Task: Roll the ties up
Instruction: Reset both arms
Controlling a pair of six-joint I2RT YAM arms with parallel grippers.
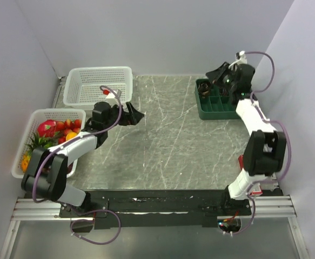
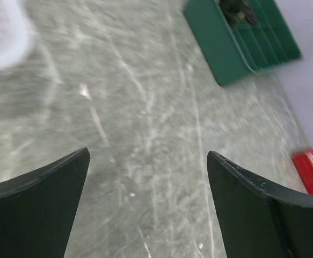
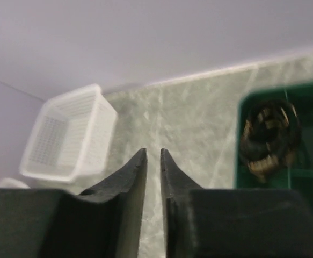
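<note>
A rolled tie [image 3: 269, 137], dark with tan speckles, lies in a back compartment of the green tray [image 3: 245, 177]. It also shows in the top view [image 1: 205, 90] and, blurred, in the left wrist view [image 2: 237, 11]. No unrolled tie is in view. My right gripper [image 1: 212, 75] hangs above the tray's left back corner; in its wrist view [image 3: 153, 151] the jaws are almost together with nothing between them. My left gripper [image 1: 135, 116] is over the table beside the white basket [image 1: 99, 85]. It is wide open and empty [image 2: 148, 156].
The green tray [image 1: 200, 108] stands at the back right. The white basket is empty at the back left. A second white basket [image 1: 27, 141] with fruit sits at the left edge. A red object [image 2: 312, 172] shows at the right of the left wrist view.
</note>
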